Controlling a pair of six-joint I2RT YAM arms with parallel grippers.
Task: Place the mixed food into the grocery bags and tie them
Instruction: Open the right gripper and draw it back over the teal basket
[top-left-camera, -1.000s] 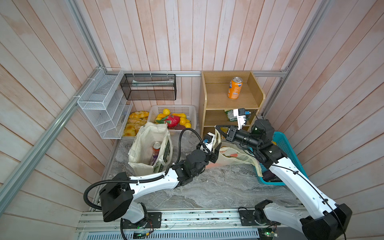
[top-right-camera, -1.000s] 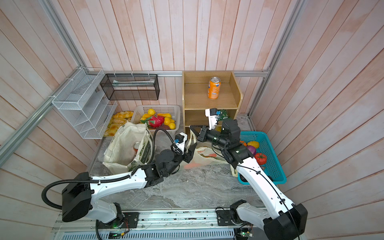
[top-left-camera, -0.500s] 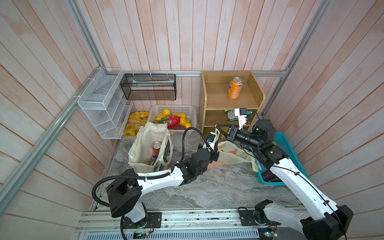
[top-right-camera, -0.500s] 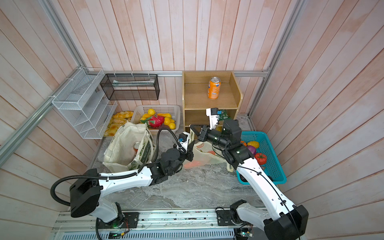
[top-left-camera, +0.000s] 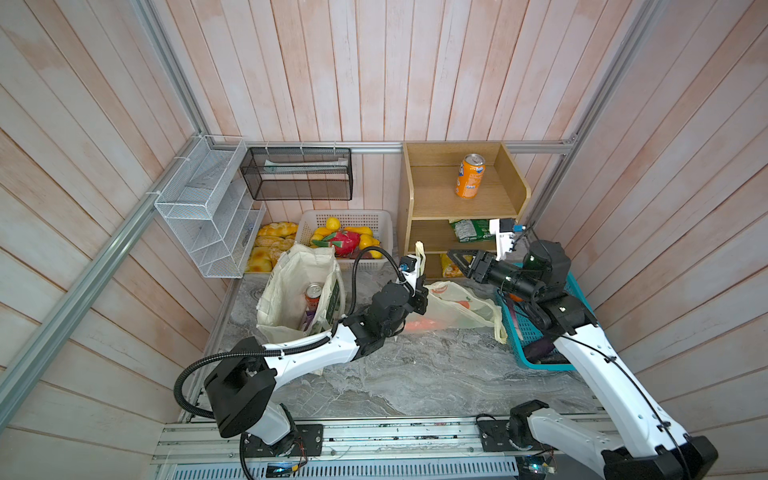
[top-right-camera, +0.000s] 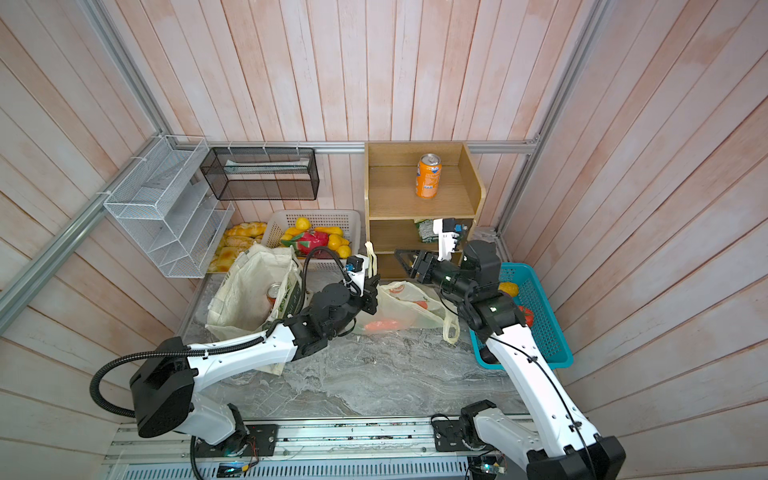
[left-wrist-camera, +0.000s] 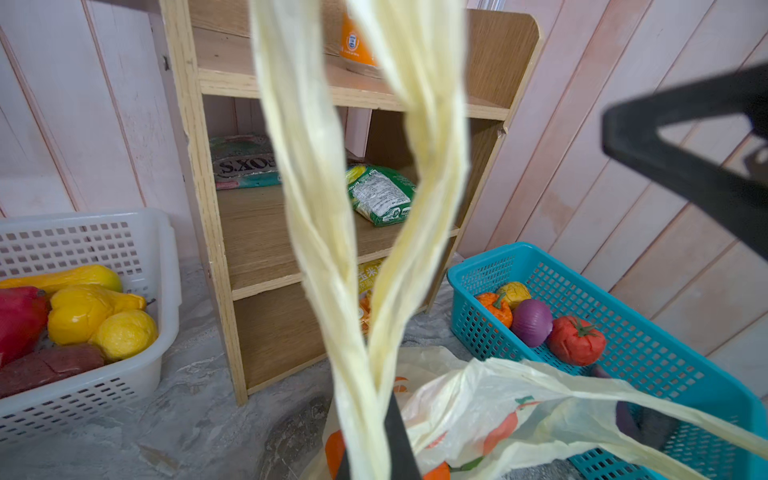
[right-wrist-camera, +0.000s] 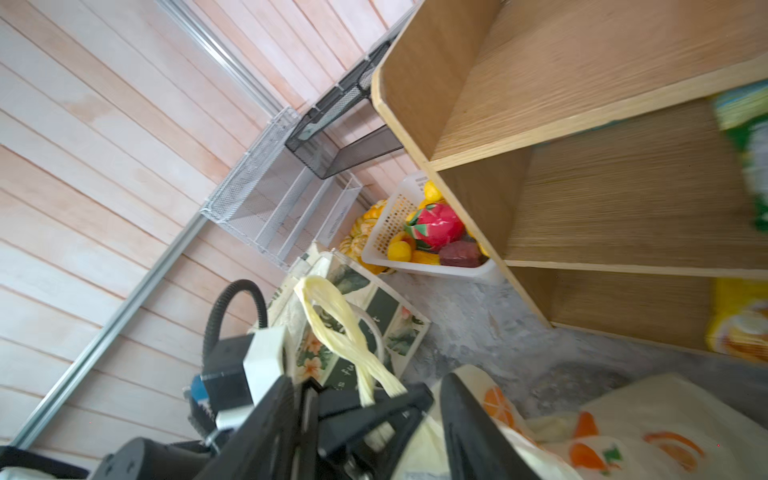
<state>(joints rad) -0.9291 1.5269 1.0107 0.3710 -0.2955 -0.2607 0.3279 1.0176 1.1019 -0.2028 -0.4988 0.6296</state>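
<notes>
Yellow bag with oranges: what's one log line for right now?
left end effector: shut on plastic bag handle | right end effector: open, empty | carrot: inside plastic bag

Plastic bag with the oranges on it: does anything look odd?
Yes. One handle stands straight up, twisted into a rope, pinched by the left gripper; the plastic bag lies slumped, its other handle trailing towards the blue basket.

The plastic bag (top-left-camera: 457, 305) is thin, crinkled, semi-translucent film; canvas tote (top-left-camera: 286, 274) matt woven cloth; bench (top-left-camera: 415, 374) smooth marbled stone-look; shelf (top-left-camera: 436, 199) matt grained wood; blue basket (left-wrist-camera: 478, 328) glossy perforated plastic.
</notes>
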